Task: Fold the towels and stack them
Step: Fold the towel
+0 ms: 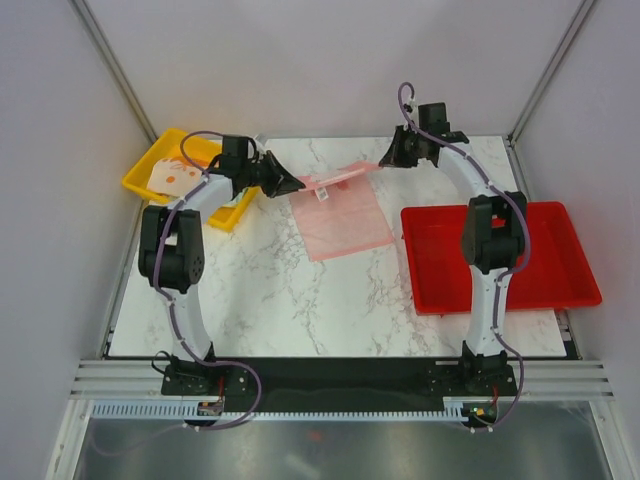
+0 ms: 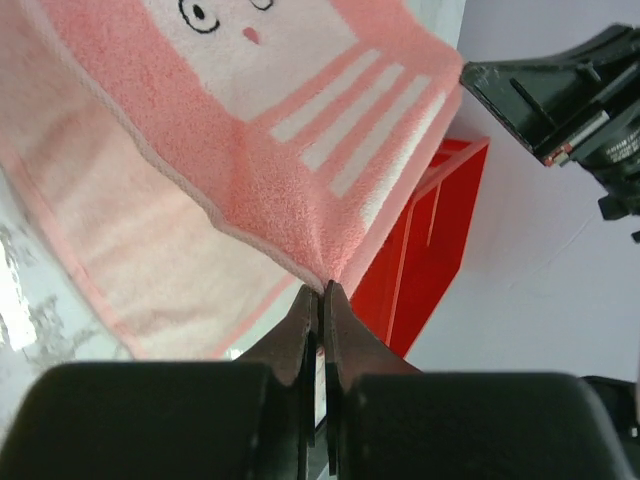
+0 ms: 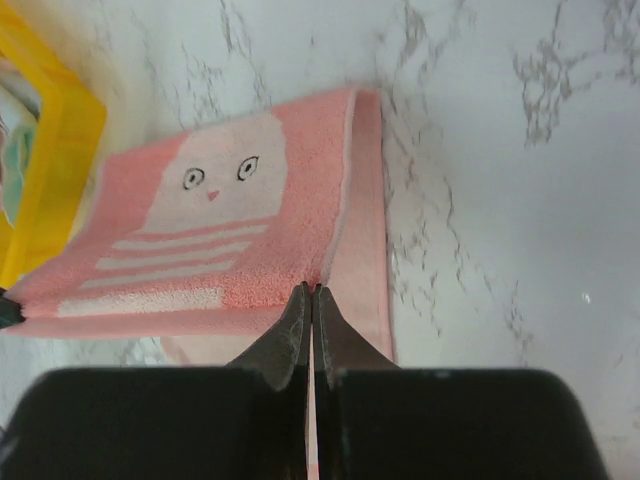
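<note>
A pale pink towel (image 1: 340, 215) with an animal face and white stripes is held up by its far edge over the middle of the marble table, its near part resting on the surface. My left gripper (image 1: 297, 183) is shut on the towel's left far corner (image 2: 322, 272). My right gripper (image 1: 384, 162) is shut on the right far corner (image 3: 325, 270). Both pairs of jaws pinch the cloth at their tips. A cream towel with orange shapes (image 1: 172, 175) lies in the yellow tray (image 1: 140, 172) at the back left, with a mint green cloth (image 3: 14, 140) beside it.
A red tray (image 1: 555, 285) sits at the right of the table, under my right arm, also visible as the red tray (image 2: 430, 240) past the towel. White walls enclose the table on the left, back and right. The arm bases stand at the near edge.
</note>
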`<state>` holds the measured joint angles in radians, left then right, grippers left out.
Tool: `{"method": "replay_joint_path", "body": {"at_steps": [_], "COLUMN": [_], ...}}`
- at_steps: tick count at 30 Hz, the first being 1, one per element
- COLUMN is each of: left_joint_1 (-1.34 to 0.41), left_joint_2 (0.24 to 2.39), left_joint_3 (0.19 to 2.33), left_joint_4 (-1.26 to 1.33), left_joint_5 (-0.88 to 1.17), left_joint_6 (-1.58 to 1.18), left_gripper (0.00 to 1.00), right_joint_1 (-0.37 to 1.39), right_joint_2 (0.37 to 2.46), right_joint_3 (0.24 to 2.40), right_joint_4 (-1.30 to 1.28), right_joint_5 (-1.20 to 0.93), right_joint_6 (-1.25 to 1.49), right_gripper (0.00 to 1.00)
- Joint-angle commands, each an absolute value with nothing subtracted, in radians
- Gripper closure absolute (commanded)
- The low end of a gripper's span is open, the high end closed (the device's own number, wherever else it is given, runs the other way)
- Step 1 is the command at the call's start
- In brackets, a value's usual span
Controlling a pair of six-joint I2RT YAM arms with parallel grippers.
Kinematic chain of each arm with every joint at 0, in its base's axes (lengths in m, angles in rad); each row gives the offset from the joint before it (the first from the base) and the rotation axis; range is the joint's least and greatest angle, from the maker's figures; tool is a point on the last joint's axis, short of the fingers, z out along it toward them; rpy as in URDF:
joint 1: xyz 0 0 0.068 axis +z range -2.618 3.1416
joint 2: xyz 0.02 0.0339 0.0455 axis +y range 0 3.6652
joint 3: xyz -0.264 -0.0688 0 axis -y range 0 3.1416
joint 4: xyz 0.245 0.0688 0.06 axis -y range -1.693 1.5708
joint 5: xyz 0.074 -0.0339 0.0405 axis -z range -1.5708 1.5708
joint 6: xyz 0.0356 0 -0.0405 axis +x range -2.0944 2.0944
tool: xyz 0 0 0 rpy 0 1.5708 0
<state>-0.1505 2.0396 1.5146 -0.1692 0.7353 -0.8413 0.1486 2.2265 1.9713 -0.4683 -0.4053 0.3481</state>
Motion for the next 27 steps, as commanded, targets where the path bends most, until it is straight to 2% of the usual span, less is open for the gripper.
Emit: {"method": "replay_joint_path", "body": {"at_steps": [1,8,15,27], "left_joint_1": [-0.166,-0.253,-0.276,-0.298], "left_joint_2": [1.915,1.816,1.796,1.793], "left_joint_3": [1.404,1.229,1.175,1.135], "left_joint_4": [-0.224,-0.233,-0.284,-0.293], "left_joint_5": [0.684,0.678,0.574,0.56], "left_joint_6": [-0.724,-0.664,-0.598,-0.575], "left_gripper": [0.98,0.98,0.98,0.98], "right_joint_1": [0.146,0.17,0.201,0.229], "right_joint_2": [2.158,2.039,1.953,1.878], "right_joint_3": [1.901,1.717,1.576,1.513], "right_joint_4": [-0.65,-0.652,-0.644,-0.626], "right_joint_5": [-0.387,-0.367,-0.318,-0.295], "right_joint_6": [0.241,0.229,0.215,0.222], "right_gripper": [1.0,1.0,1.0,1.0]}}
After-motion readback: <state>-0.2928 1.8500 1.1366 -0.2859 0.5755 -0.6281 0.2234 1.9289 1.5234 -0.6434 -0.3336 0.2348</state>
